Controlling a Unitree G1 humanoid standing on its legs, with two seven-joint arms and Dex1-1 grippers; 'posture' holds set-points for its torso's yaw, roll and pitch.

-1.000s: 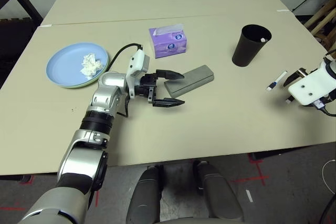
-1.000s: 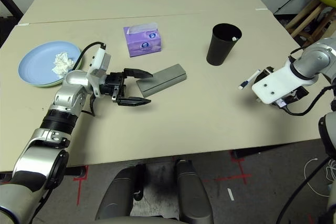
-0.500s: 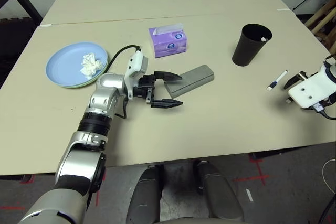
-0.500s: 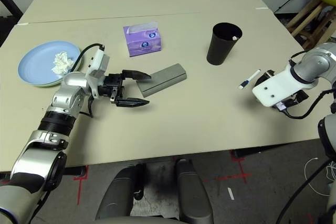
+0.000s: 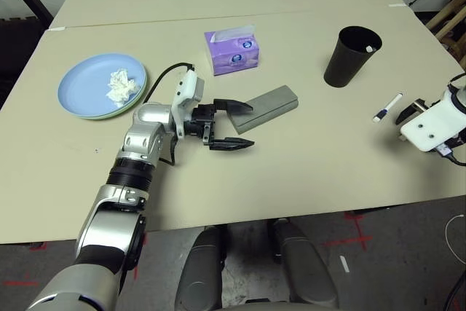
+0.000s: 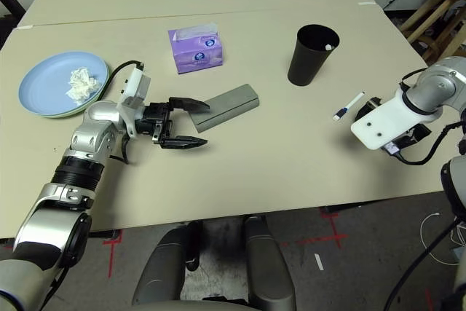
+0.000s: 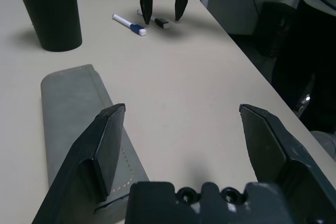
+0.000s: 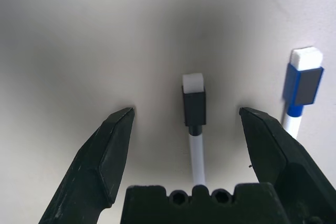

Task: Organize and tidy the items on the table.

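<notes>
Nearby — purple tissue box [image 5: 233, 50], black cup [image 5: 349, 56].

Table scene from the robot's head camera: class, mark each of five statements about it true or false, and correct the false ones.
1. The crumpled white tissue lies on the light blue plate. True.
2. The grey glasses case stands upright. False: it lies flat on the table.
3. The left gripper has its jaws open, empty, at the near end of the case. True.
4. The purple tissue box sits inside the black cup. False: they stand apart on the table.
5. The right gripper is shut on a marker. False: its jaws are open above a black-capped marker.
</notes>
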